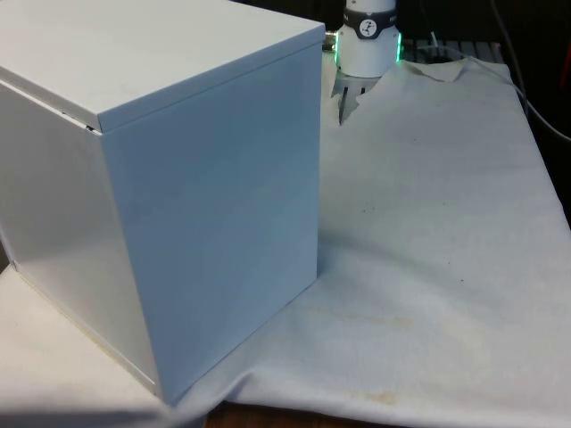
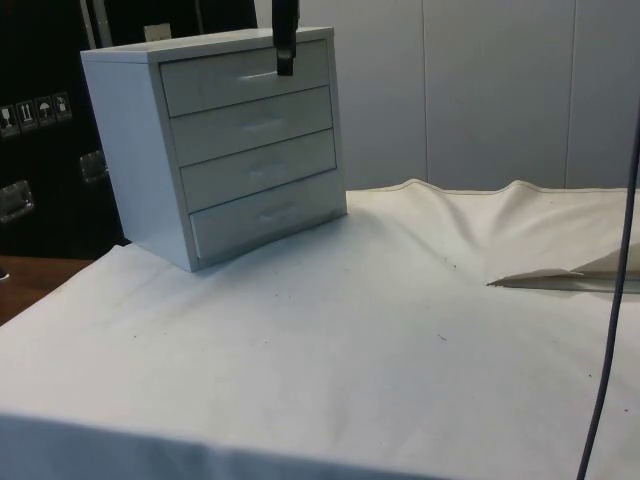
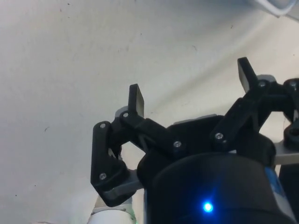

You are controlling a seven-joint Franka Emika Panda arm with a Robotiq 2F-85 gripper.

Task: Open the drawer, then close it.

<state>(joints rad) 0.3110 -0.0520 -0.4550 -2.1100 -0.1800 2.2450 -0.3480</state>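
Observation:
A white chest of drawers (image 2: 200,140) stands on the white cloth, its four drawer fronts flush and shut in the side view. The top drawer (image 2: 220,82) has a slim pale handle (image 2: 258,76). In the front view the chest (image 1: 161,178) turns its plain back and side to the camera. My gripper (image 2: 286,62) hangs high in the side view, its tip overlapping the top drawer's handle area; how far it is from the front I cannot tell. In the wrist view the gripper (image 3: 190,83) is open, with cloth and part of the chest beyond the fingers. In the front view my base peeks out past the chest's far corner.
The cloth (image 2: 400,330) spreads wide in front of the chest, with a raised fold (image 2: 560,275) towards the side view's right. A dark cable (image 2: 612,330) hangs down at that view's right edge. A strip of bare wooden table (image 2: 30,285) shows beside the chest.

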